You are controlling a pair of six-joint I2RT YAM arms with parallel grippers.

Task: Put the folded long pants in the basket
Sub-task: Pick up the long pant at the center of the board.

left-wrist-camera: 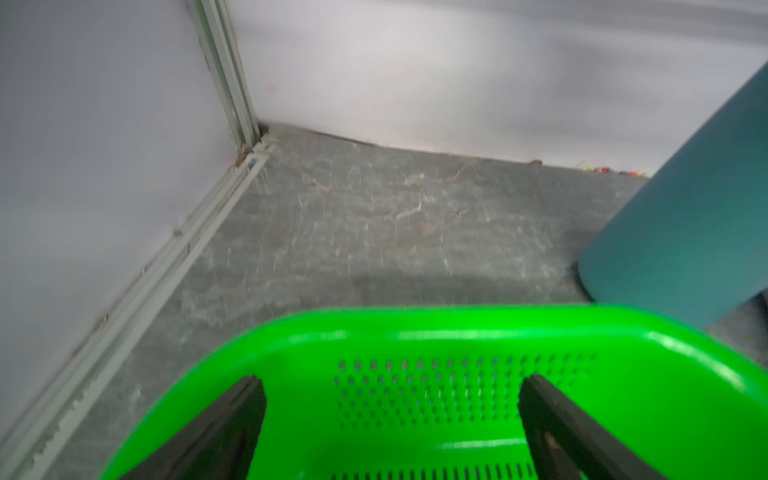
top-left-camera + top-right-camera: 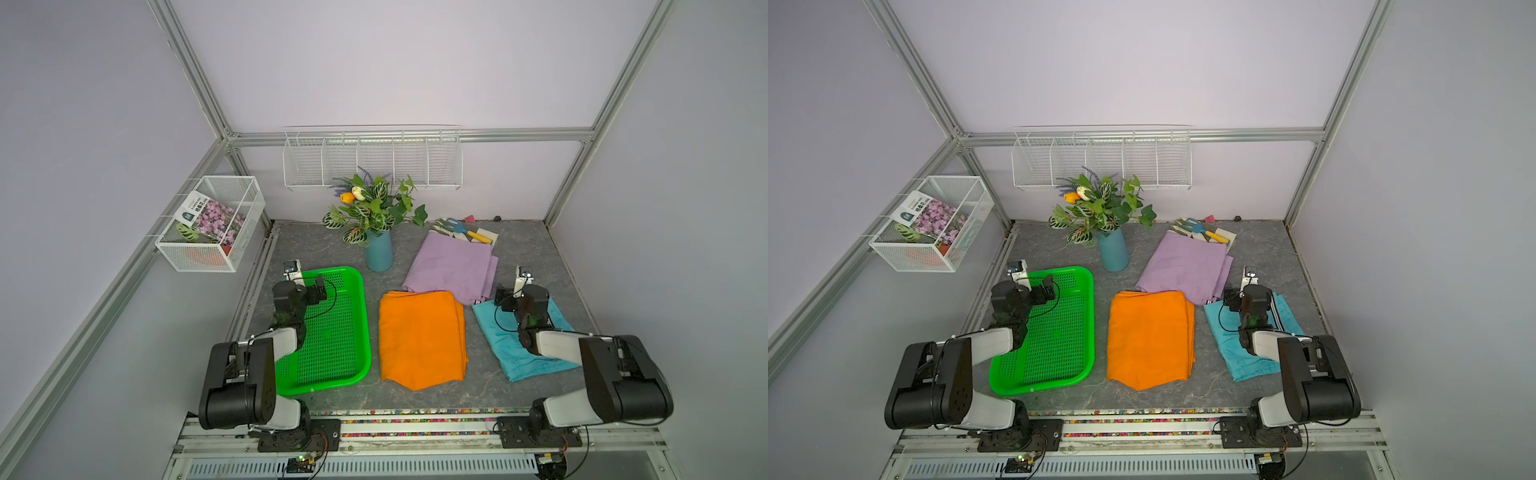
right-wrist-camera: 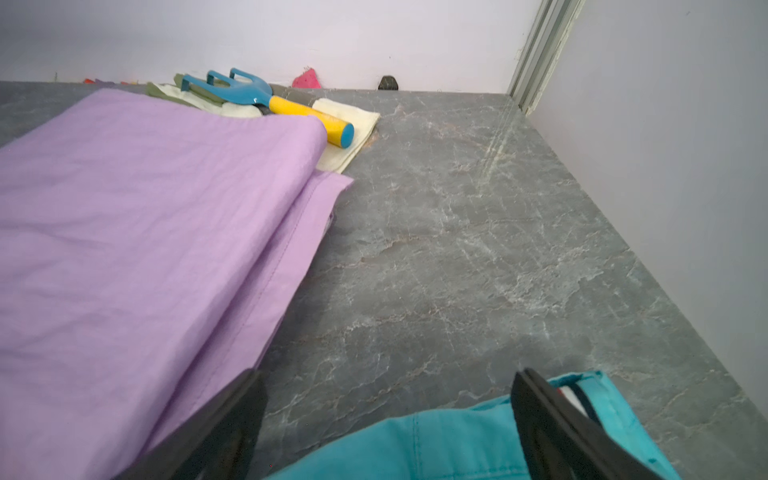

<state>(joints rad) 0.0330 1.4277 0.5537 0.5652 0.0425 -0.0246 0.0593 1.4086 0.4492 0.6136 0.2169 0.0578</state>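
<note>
Watching remotely, I am seeing the orange pants (image 2: 422, 338) lying nearest, between the green basket (image 2: 336, 340) and the teal pants (image 2: 505, 353). My left gripper (image 1: 390, 382) is hanging over the basket's far end, fingers spread wide. My right gripper (image 3: 388, 374) is hovering above the teal pants' far edge, fingers also spread. Farther back, the lilac pants (image 2: 451, 266) are lying just beside the garden fork (image 2: 461, 228).

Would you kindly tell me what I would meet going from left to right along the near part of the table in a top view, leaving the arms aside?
basket → orange pants → teal pants
</note>
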